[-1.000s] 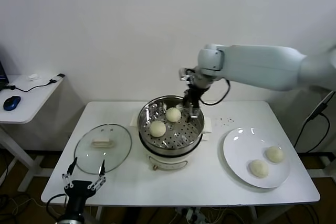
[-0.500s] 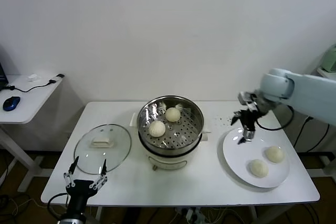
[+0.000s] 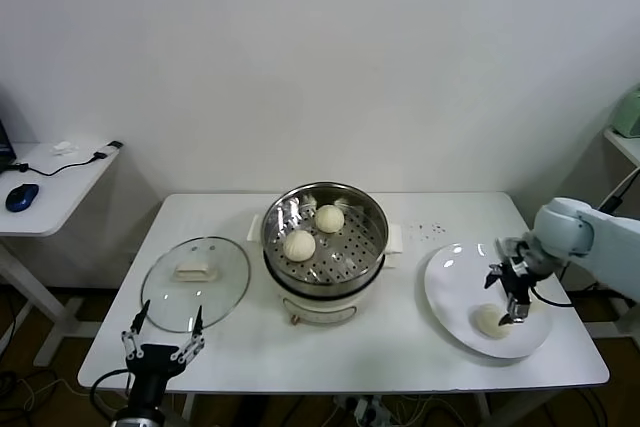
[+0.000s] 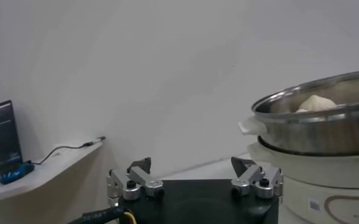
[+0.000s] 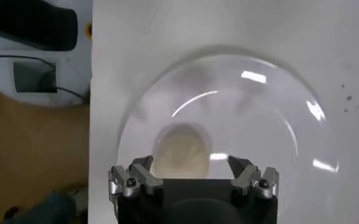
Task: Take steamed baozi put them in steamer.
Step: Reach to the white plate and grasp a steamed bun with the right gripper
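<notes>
Gone from over the steamer (image 3: 325,237) mid-tabletop, right pincer (image 3: 508,292) now above the plate (image 3: 450,287) near the right edge — wide open, empty. Two baozi (image 3: 300,244) inside, more on the plate (image 3: 490,321) next. Left pincer (image 3: 160,340) open, parked at front-left corner.

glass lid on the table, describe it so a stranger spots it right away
Start at the steel steamer in the middle of the white table. The glass lid lies flat on the steamer's left side, near the table's left edge. Unlike the opaque white plate, it is see-through, with a white handle.
</notes>
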